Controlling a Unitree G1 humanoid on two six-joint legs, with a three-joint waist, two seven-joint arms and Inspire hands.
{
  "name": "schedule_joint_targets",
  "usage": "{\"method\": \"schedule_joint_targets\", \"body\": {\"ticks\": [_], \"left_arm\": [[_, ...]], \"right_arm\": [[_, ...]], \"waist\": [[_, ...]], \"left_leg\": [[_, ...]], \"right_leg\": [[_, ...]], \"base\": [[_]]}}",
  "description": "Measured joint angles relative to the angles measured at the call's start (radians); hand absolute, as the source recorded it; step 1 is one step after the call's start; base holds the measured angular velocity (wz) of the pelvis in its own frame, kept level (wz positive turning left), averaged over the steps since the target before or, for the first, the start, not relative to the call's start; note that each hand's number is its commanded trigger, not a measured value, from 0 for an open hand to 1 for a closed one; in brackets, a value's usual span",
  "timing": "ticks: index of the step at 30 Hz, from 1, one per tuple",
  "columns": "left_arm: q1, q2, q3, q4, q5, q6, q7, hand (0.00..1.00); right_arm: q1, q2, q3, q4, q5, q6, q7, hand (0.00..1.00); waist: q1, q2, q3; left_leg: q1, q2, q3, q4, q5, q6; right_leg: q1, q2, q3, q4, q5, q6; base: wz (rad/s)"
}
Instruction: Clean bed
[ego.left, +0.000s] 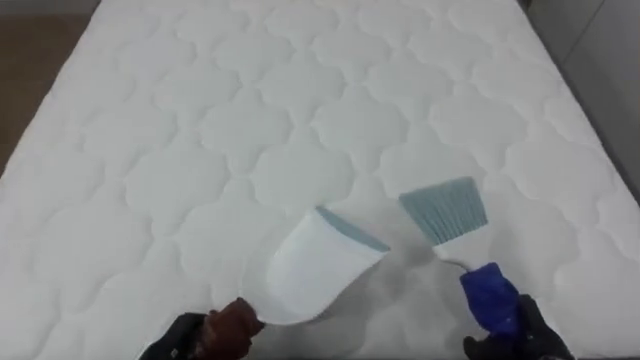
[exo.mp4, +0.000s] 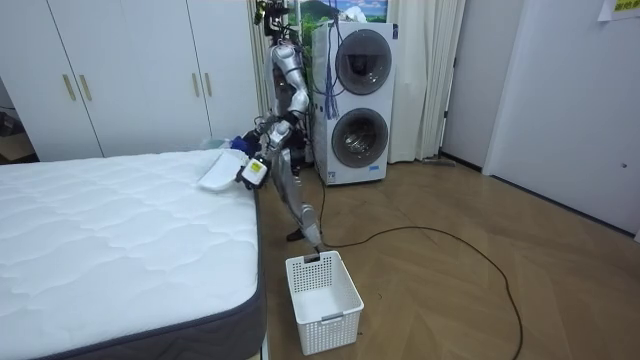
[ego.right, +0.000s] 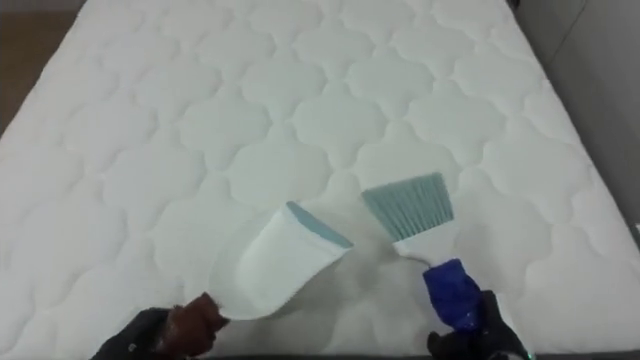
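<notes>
The white quilted mattress (ego.left: 250, 120) spreads out before me. A white dustpan (ego.left: 310, 270) with a teal lip is held mouth-forward above it, my left hand (ego.left: 200, 335) shut on its brown handle at the lower left. Just right of it is a brush (ego.left: 447, 212) with teal bristles held above the mattress, a small gap from the pan's lip. My right hand (ego.left: 530, 335) is shut on the brush's blue handle (ego.left: 490, 295). In the room view I stand bent forward over the bed's (exo.mp4: 120, 240) right side, with the dustpan (exo.mp4: 217, 175) above the mattress.
A white plastic basket (exo.mp4: 323, 300) stands on the wooden floor near the bed's corner. Stacked washing machines (exo.mp4: 358, 100) are behind me, and white wardrobe doors (exo.mp4: 120, 75) line the wall. The mattress edge (ego.left: 600, 130) runs down the right.
</notes>
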Motion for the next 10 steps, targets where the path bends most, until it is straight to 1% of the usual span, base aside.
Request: {"method": "schedule_joint_targets", "body": {"ticks": [1, 2, 3, 4, 5, 6, 7, 8, 9, 10], "left_arm": [[0.013, -0.009, 0.023, 0.038, -0.001, -0.002, 0.02, 0.0], [0.018, -0.008, 0.053, 0.075, 0.0, -0.006, 0.032, 0.0], [0.008, -0.011, 0.106, 0.172, 0.0, -0.005, 0.049, 0.0], [-0.003, -0.02, 0.119, 0.241, 0.002, -0.002, 0.055, 0.0], [-0.006, -0.023, 0.122, 0.258, 0.002, -0.003, 0.056, 0.0], [-0.018, -0.026, 0.121, 0.281, -0.002, -0.009, 0.057, 0.0], [-0.022, -0.03, 0.122, 0.282, -0.003, -0.013, 0.061, 0.0], [-0.022, -0.031, 0.122, 0.283, -0.002, -0.014, 0.065, 0.0], [-0.024, -0.037, 0.124, 0.284, -0.002, -0.013, 0.072, 0.0], [-0.026, -0.045, 0.124, 0.307, -0.001, -0.013, 0.073, 0.0]], "right_arm": [[-0.003, 0.014, 0.012, 0.032, -0.001, 0.003, 0.014, 0.0], [-0.017, 0.024, 0.029, 0.045, 0.0, 0.003, 0.019, 0.0], [-0.035, 0.035, 0.064, 0.053, -0.002, 0.0, 0.02, 0.0], [-0.017, 0.032, 0.065, 0.069, -0.005, 0.0, 0.02, 0.0], [-0.012, 0.032, 0.062, 0.091, -0.006, 0.009, 0.02, 0.0], [-0.002, 0.034, 0.054, 0.134, -0.005, 0.032, 0.024, 0.0], [0.005, 0.039, 0.051, 0.165, -0.006, 0.052, 0.035, 0.0], [0.009, 0.044, 0.05, 0.178, -0.008, 0.055, 0.043, 0.0], [0.011, 0.049, 0.048, 0.19, -0.017, 0.054, 0.07, 0.0], [0.008, 0.055, 0.037, 0.21, -0.031, 0.043, 0.089, 0.0]], "waist": [[0.05, 0.016, 0.0064], [0.058, 0.018, 0.0073], [0.045, 0.006, 0.0098], [0.008, 0.015, 0.0067], [-0.004, 0.013, 0.0072], [-0.01, 0.006, 0.0118], [-0.008, -0.004, 0.0181], [-0.002, -0.012, 0.0154], [0.012, -0.022, 0.0102], [0.024, -0.025, 0.0083]], "left_leg": [[0.037, 0.026, -0.056, -0.028, 0.001, 0.004], [0.044, 0.04, -0.072, -0.032, -0.001, 0.004], [0.035, 0.053, -0.055, -0.017, -0.013, -0.008], [0.033, 0.057, -0.048, -0.013, -0.025, -0.023], [0.036, 0.056, -0.053, -0.018, -0.025, -0.022], [0.036, 0.048, -0.06, -0.041, -0.023, -0.023], [0.026, 0.038, -0.058, -0.073, -0.018, -0.002], [0.027, 0.033, -0.056, -0.072, -0.013, 0.002], [0.031, 0.026, -0.047, -0.069, -0.008, 0.008], [0.037, 0.019, -0.045, -0.068, -0.005, 0.012]], "right_leg": [[-0.067, 0.046, -0.041, 0.044, -0.018, -0.018], [-0.096, 0.085, -0.046, 0.01, -0.005, -0.053], [-0.129, 0.127, -0.102, -0.068, 0.139, -0.104], [-0.095, 0.12, -0.176, -0.091, 0.156, -0.104], [-0.083, 0.117, -0.18, -0.098, 0.154, -0.106], [-0.067, 0.116, -0.155, -0.106, 0.154, -0.105], [-0.06, 0.116, -0.123, -0.105, 0.151, -0.096], [-0.06, 0.114, -0.115, -0.105, 0.149, -0.09], [-0.058, 0.115, -0.118, -0.112, 0.152, -0.08], [-0.041, 0.114, -0.121, -0.14, 0.158, -0.07]], "base": [[-1.14], [-1.29], [-0.42], [0.05], [0.54], [0.44], [0.34], [0.09], [-0.17], [-0.18]]}}
